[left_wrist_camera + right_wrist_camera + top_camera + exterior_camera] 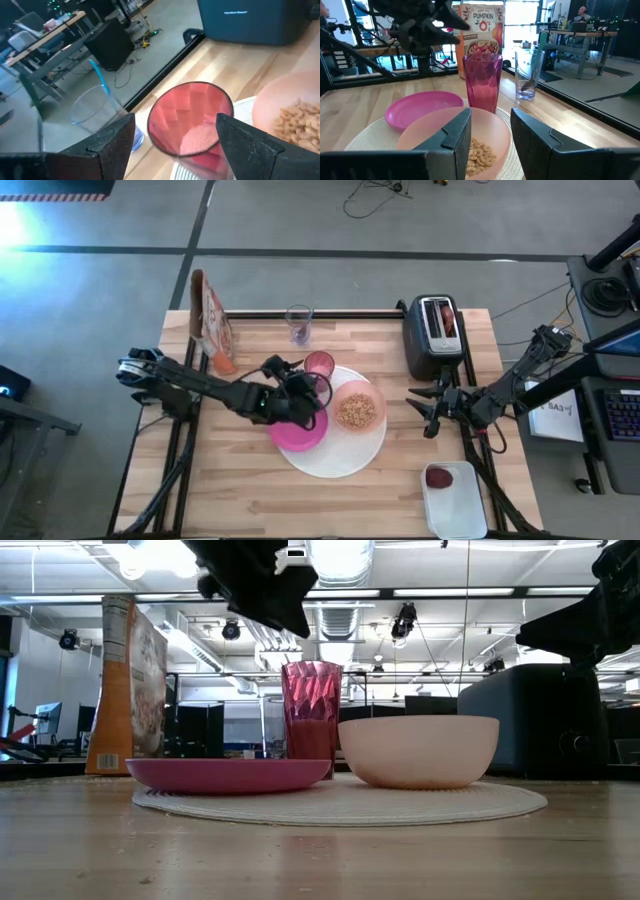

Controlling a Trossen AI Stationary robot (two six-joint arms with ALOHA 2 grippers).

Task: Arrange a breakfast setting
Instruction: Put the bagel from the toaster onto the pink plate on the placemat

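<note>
1. My left gripper (295, 385) hangs open above the pink tumbler (319, 364), its fingers (107, 145) spread to either side of the rim without touching.
2. The tumbler stands upright, mouth up, at the back edge of the big white placemat (340, 460), just behind the magenta plate (298, 430) and beside the pale pink bowl (358, 410) of cereal.
3. The clear glass (299, 324) stands upright near the counter's (230, 490) far edge.
4. My right gripper (428, 412) waits open beside the toaster (433, 335).
</note>
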